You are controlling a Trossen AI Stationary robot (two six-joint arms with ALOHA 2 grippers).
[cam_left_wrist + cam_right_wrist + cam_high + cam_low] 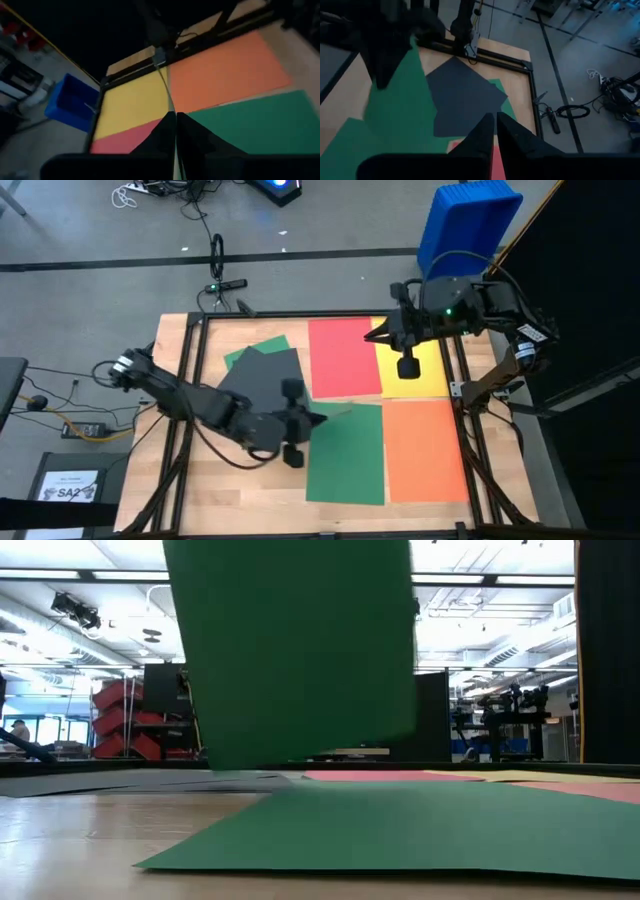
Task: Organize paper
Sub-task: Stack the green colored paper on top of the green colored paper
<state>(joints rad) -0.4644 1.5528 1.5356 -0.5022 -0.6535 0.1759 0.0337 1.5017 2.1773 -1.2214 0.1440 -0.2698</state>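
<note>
A large green matte paper sheet (290, 650) is held lifted by the left pincer (297, 420), clamped on its edge, above the wooden table (170, 480). The right pincer (408, 367), closed and empty, hangs over the yellow sheet (432, 375). Placement seems next, calling for careful alignment.

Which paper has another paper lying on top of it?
The small green sheet at the table's far left. The dark grey sheet lies across it, so only its edges peek out. The red, yellow, orange and big green sheets lie uncovered.
</note>
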